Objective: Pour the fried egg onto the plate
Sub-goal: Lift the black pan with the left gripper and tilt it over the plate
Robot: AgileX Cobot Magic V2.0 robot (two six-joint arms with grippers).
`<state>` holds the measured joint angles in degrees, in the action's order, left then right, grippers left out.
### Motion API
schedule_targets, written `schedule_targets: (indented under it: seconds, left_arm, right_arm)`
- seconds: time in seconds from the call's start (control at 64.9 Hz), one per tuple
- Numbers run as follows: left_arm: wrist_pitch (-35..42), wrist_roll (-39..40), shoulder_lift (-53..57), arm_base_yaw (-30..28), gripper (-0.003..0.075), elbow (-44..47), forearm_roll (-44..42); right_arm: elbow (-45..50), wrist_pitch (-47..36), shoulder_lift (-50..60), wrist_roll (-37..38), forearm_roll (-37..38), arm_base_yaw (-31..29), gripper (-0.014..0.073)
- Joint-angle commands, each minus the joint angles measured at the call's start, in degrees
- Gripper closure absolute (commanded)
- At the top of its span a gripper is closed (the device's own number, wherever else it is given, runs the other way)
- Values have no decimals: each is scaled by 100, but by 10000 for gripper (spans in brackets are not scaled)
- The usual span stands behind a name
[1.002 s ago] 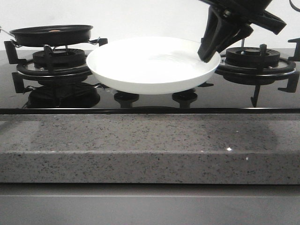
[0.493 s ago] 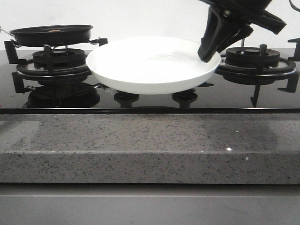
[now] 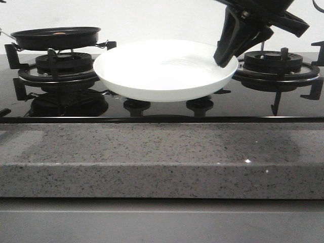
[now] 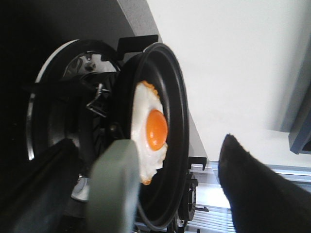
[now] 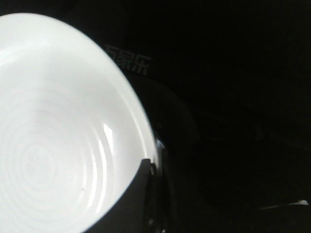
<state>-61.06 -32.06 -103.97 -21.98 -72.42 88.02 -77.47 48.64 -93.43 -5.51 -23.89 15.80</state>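
front view: the right gripper (image 3: 226, 56) is clamped on the rim of the plate (image 3: 162, 71), holding it above the stove between the burners. black pan (image 3: 55, 37) sits on the left burner.

left wrist view: fried egg (image 4: 149, 131) lies in that pan; left gripper (image 4: 180, 194) fingers spread wide, empty.

right wrist view: plate rim pinched by a finger (image 5: 131, 204).
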Motion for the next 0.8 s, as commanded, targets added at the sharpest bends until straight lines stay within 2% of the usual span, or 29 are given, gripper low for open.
schedule_targets:
  seconds: [0.0, 0.077, 0.139, 0.354, 0.493, 0.786]
  left_arm:
    - [-283, 40, 193, 18, 145, -185, 386]
    - [-283, 89, 175, 18, 164, -185, 403]
    - [-235, 105, 175, 18, 211, -185, 403]
    - [-186, 118, 175, 18, 443, -185, 403]
    - [-174, 118, 175, 18, 551, -185, 403]
    - [-222, 118, 175, 18, 704, -185, 526]
  right_arm:
    - [-143, -221, 249, -49, -185, 6, 662]
    - [-143, -221, 249, -49, -185, 6, 662]
    - [-143, -221, 249, -49, -185, 6, 662]
    - [-143, -221, 249, -49, -185, 6, 662]
    - [-143, -221, 249, -49, -185, 6, 662]
    - [-143, -221, 249, -49, -185, 6, 662]
